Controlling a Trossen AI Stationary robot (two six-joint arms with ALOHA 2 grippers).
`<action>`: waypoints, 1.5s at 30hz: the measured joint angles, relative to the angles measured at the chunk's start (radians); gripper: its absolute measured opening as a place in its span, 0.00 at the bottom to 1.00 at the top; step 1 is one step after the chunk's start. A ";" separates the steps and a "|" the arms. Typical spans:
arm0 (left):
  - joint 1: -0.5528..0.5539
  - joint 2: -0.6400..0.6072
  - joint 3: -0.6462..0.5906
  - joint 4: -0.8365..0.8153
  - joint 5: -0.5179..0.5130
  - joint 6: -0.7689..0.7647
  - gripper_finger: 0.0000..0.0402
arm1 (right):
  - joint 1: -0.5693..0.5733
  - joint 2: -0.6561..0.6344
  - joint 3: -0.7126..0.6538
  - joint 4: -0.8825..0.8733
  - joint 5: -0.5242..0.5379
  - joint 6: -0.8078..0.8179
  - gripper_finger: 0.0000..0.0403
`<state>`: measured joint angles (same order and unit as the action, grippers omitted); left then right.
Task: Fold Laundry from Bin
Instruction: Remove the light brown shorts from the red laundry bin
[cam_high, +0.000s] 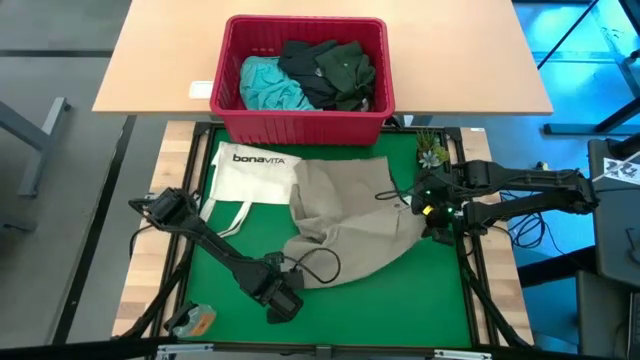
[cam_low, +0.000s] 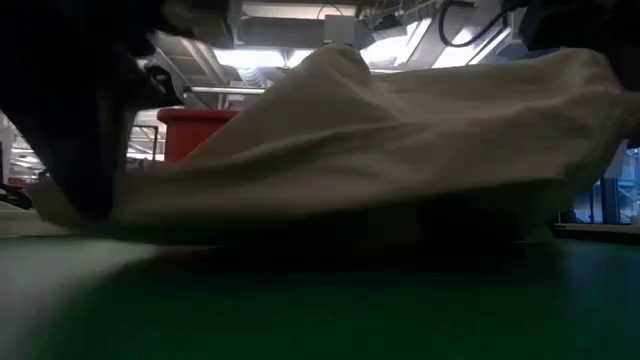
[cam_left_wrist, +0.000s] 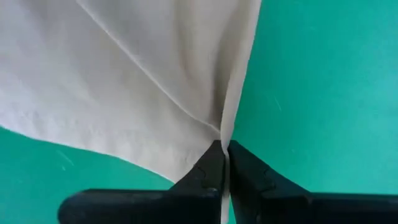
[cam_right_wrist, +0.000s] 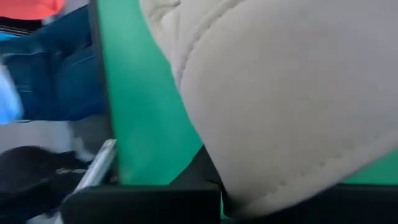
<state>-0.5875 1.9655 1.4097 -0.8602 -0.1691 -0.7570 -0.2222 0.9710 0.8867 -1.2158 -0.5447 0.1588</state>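
The tan cloth (cam_high: 350, 225) lies spread on the green surface (cam_high: 400, 310), in front of the red bin (cam_high: 232, 105). It stretches across the surface from one arm to the other, and that is its long way.

The left gripper (cam_left_wrist: 222, 163) sits at the near edge of the tan cloth. Its jaws are pinched tight on a thin fold of the cloth's edge. From these jaws the rest of the cloth runs away toward the bin and toward the other arm.

The right gripper (cam_high: 437, 212) is at the far side edge of the same cloth. Its jaws are squeezed shut, and the cloth bunches up right against them, so it looks like they hold that edge too. In the low view the cloth rises in a hump (cam_low: 340, 70), so part of it seems lifted off the surface.

So each arm has one end. The next move likely needs both ends pulled apart to make the cloth flat.

A white bag (cam_high: 250, 175) lies beside the tan cloth, and the cloth covers a bit of it. It may get dragged along.

Inside the bin are a light blue cloth (cam_high: 268, 85) and dark clothes (cam_high: 330, 70), waiting.
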 joint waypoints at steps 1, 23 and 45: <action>0.000 -0.011 0.000 -0.002 0.007 0.001 0.02 | 0.000 0.000 0.000 -0.014 -0.030 0.020 0.01; -0.001 -0.077 0.001 -0.023 0.201 -0.026 0.00 | 0.327 0.000 -0.120 0.172 -0.141 0.293 0.01; -0.005 -0.077 -0.001 0.067 0.396 -0.068 0.11 | 0.917 0.245 -0.122 0.528 0.108 0.698 0.12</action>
<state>-0.5922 1.8889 1.4090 -0.7929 0.2267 -0.8246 0.6946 1.2158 0.7647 -0.6882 -0.4370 0.8564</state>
